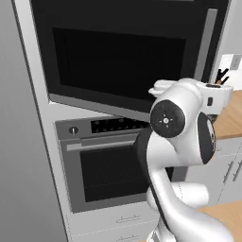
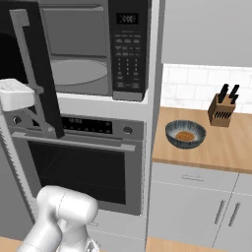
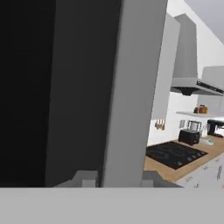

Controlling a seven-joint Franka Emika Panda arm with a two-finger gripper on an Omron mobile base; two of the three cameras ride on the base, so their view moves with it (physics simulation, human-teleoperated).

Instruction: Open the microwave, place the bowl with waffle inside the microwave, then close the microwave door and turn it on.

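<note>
We are in a home kitchen: a built-in microwave [image 2: 93, 47] sits above a steel-fronted oven [image 2: 78, 162]. Beside them we see a wooden bench [image 2: 206, 142] with a knife block [image 2: 222, 109], white tiles, a hob [image 3: 175, 154] and range hood [image 3: 192, 83].

Bowl [image 2: 185, 134] on counter [image 2: 231, 147], right of microwave [image 2: 93, 49].

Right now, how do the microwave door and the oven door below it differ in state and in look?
The microwave door is swung open, showing the grey cavity and turntable; the oven door is shut. The microwave door has a tall vertical silver handle; the oven door has a horizontal bar across its top. The microwave door's panel is black, the oven door's frame steel grey. Both have a dark window.
</note>
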